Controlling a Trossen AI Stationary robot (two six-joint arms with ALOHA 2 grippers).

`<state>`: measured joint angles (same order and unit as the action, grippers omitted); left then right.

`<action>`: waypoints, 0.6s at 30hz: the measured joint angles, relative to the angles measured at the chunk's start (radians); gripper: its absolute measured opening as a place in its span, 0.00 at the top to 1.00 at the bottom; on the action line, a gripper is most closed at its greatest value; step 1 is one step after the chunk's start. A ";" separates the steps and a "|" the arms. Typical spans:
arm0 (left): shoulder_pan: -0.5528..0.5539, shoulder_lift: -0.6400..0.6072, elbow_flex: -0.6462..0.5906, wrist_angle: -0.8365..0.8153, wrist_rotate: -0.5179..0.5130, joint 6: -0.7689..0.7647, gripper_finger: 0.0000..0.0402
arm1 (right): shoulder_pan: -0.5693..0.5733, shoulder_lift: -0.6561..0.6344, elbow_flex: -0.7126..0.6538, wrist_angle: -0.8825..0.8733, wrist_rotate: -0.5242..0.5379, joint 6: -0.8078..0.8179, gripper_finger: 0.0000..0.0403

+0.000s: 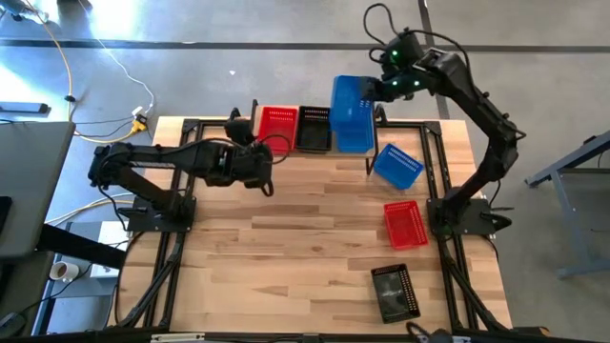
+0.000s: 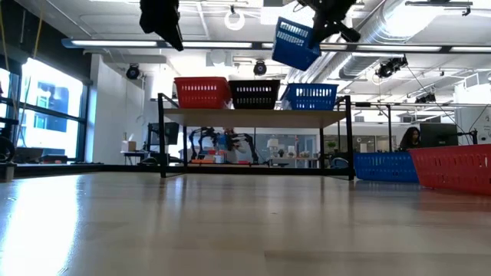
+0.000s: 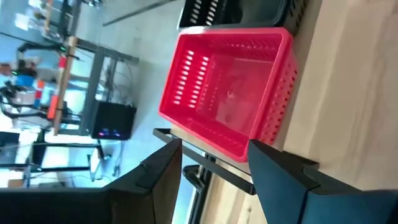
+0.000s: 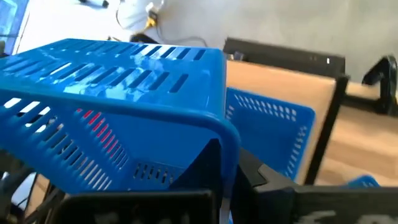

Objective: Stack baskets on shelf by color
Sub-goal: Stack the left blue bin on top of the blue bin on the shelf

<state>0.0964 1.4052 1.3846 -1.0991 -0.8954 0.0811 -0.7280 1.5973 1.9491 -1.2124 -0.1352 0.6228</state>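
The shelf stands at the table's far edge and carries a red basket, a black basket and a blue basket side by side. A second blue basket hangs tilted in the air above the shelf's blue one, with my right gripper shut on it. My left gripper is open, raised near the shelf's left end, and the red basket lies beyond its fingertips. Three more baskets rest on the table: blue, red and black. My right gripper holds the blue basket by the rim of one wall, coming from above and from the table's right, slanting down. The gripper body hides how the fingers sit on the wall. The basket is lifted clear and tilted, above the blue basket on the shelf.
The loose blue, red and black baskets lie in a line along the table's right side. The wide wooden tabletop stretches to the near and left sides. Black frame rails run along the table's edges.
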 joint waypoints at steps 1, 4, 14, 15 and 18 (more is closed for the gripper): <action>0.010 0.000 0.000 0.000 0.013 0.000 0.57 | -0.019 0.000 0.000 -0.018 -0.023 -0.006 1.00; 0.038 0.000 0.000 0.000 0.070 -0.003 0.57 | -0.066 0.002 0.000 -0.070 -0.076 -0.031 1.00; 0.142 0.000 0.000 0.004 0.225 -0.065 0.57 | -0.149 0.028 0.000 -0.175 -0.183 -0.059 1.00; 0.152 0.000 0.000 0.004 0.232 -0.074 0.57 | -0.149 0.032 0.001 -0.184 -0.194 -0.059 1.00; 0.174 0.000 0.000 0.004 0.250 -0.082 0.57 | -0.149 0.045 0.000 -0.181 -0.231 -0.063 1.00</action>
<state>0.2707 1.4055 1.3846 -1.0950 -0.6459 -0.0010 -0.8772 1.6422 1.9495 -1.3938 -0.3659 0.5594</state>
